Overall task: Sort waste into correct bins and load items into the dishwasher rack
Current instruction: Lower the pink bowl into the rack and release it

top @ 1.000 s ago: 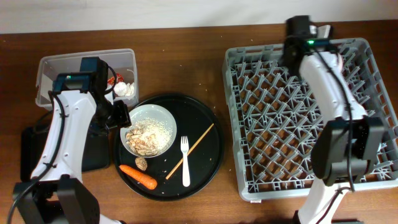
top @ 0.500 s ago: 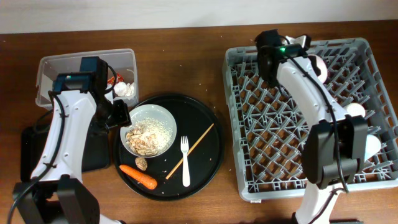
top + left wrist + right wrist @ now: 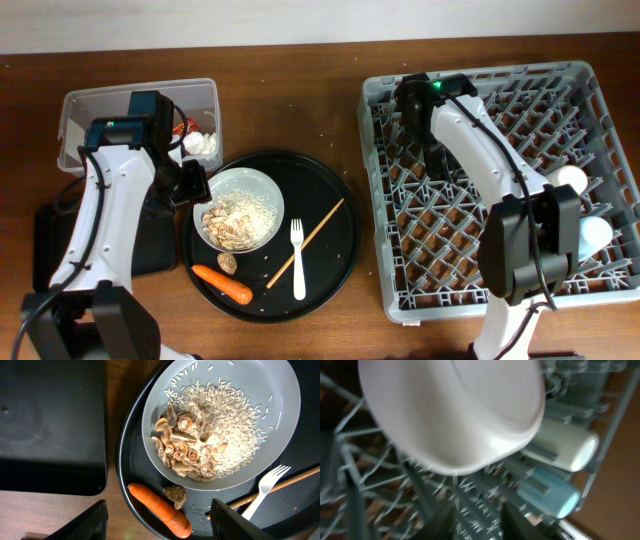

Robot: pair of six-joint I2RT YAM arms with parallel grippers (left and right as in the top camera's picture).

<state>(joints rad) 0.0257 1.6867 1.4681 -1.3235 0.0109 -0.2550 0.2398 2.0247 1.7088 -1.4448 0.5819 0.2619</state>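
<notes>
- Here, the left arm rises from its base at the table's 7 o'clock corner. Its white forearm runs up to a wrist over the clear tub, and the hand folds back toward 5 o'clock.
- The left gripper hangs at the 9 o'clock rim of the wide pale-grey bowl, its fingers spread wide and empty.
- The bowl sits on the round black tray and holds rice and brownish scraps. The carrot lies at the bowl's 6 o'clock, and the white fork and a wooden stick at its 4 o'clock.
- A red wrapper and a white tissue lie in the tub, and the shallow black tray sits at the round tray's 9 o'clock.
- The right arm stretches across the dishwasher rack toward 11 o'clock, wrist bent down over the lattice.
- The right gripper shows, blurred, as slightly parted with nothing between the fingers.
- Just beyond it, the small whitish-pink bowl rests tilted on the pegs, with the pale cream cup and light-blue cup on their sides at its 4 o'clock.
</notes>
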